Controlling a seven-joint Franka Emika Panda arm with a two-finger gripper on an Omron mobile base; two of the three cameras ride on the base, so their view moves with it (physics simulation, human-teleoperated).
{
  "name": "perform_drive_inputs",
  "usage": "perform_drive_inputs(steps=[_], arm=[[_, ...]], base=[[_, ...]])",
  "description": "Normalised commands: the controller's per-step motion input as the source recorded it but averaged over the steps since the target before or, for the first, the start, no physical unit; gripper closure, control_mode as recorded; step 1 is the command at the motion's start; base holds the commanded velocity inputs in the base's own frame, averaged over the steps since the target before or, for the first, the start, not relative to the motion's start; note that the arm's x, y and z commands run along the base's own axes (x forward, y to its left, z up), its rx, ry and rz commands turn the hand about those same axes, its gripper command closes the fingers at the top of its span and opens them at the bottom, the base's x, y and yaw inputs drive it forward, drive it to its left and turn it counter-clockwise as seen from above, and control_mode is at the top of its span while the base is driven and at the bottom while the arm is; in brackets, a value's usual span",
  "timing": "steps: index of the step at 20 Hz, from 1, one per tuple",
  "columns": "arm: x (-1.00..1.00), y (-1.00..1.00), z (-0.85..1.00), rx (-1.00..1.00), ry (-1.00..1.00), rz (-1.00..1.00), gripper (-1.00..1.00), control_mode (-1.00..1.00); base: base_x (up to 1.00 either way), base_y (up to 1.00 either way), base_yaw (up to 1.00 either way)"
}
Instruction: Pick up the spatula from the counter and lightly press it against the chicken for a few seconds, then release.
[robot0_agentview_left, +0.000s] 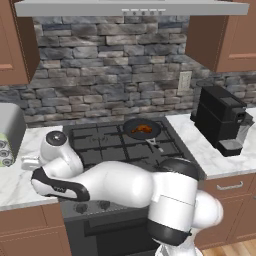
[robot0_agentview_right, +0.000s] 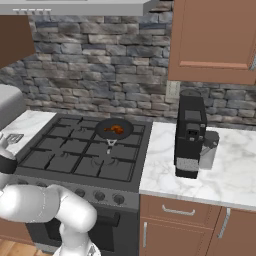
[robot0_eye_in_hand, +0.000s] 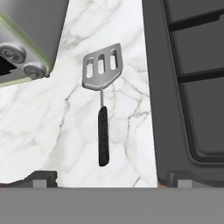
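Observation:
The spatula (robot0_eye_in_hand: 102, 109) lies flat on the white marble counter (robot0_eye_in_hand: 39, 131), with its slotted metal head away from me and its black handle toward me. My gripper (robot0_eye_in_hand: 111, 179) hovers above the handle end, open, its two dark fingertips (robot0_eye_in_hand: 41, 177) wide apart with nothing between them. The spatula's head (robot0_agentview_right: 12, 139) also peeks out left of the stove. The chicken (robot0_agentview_left: 144, 128) is an orange-brown piece in a dark frying pan (robot0_agentview_left: 131, 131) on a rear burner; the chicken (robot0_agentview_right: 116, 129) and the pan (robot0_agentview_right: 102, 131) stand well away from my hand.
A grey appliance (robot0_eye_in_hand: 26, 39) stands just left of the spatula on the counter. The black stove (robot0_eye_in_hand: 188, 87) borders the spatula on the right. A black coffee machine (robot0_agentview_left: 220, 117) sits on the counter right of the stove. My arm reaches left across the stove front.

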Motion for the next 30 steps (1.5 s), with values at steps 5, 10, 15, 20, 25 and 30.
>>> perform_drive_inputs(steps=[5, 10, 15, 20, 25, 30], arm=[[0.1, 0.1, -0.16, 0.0, 0.01, -0.02, -1.0, -1.0], [0.12, 0.04, -0.16, 0.0, 0.0, -0.01, -1.0, -1.0], [0.13, 0.0, -0.17, 0.0, 0.01, 0.0, -1.0, -1.0], [0.06, 0.0, -0.15, 0.0, 0.02, 0.0, -1.0, -1.0], [0.03, 0.01, -0.14, 0.0, 0.01, 0.0, -1.0, -1.0], [0.03, 0.03, -0.11, 0.0, 0.0, 0.0, -1.0, -1.0]], base=[[0.0, 0.0, 0.0], [0.0, 0.0, 0.0], [0.0, 0.0, 0.0], [0.0, 0.0, 0.0], [0.0, 0.0, 0.0], [0.0, 0.0, 0.0]])
